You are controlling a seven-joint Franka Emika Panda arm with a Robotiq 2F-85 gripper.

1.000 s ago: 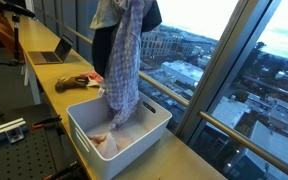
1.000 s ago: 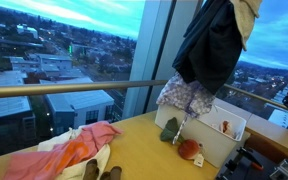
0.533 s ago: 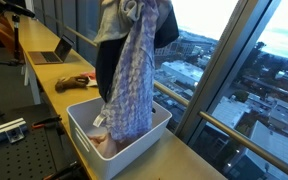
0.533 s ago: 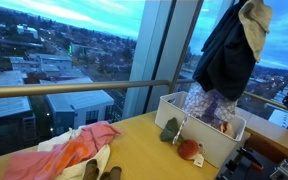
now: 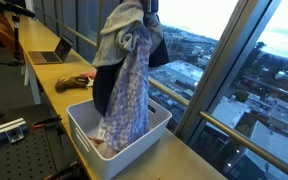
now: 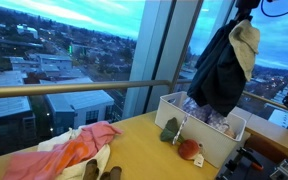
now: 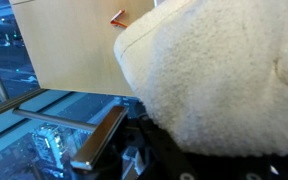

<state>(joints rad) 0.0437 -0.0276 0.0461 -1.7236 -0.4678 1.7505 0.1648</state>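
My gripper (image 5: 148, 6) (image 6: 246, 10) is high above the white bin (image 5: 84, 138) (image 6: 166, 108) and is shut on a bundle of clothes. The bundle is a dark jacket (image 5: 106, 85) (image 6: 216, 75) with a cream fleece lining (image 6: 246, 45) (image 7: 224, 80), plus a blue-white checked cloth (image 5: 132, 95). It hangs straight down, and the lower end of the checked cloth reaches into the bin. In the wrist view the fleece fills most of the picture and hides part of the gripper.
The bin stands on a long wooden counter (image 5: 44, 75) along a glass window wall with a metal rail (image 6: 64, 88). A pink cloth (image 6: 74, 148), shoes (image 6: 102, 172), an orange item (image 6: 189, 150) and a laptop (image 5: 52, 56) also lie on the counter.
The hanging bundle has come down and shifted over the bin. The checked cloth's lower end now dips into it, and the fleece lining has come down too.
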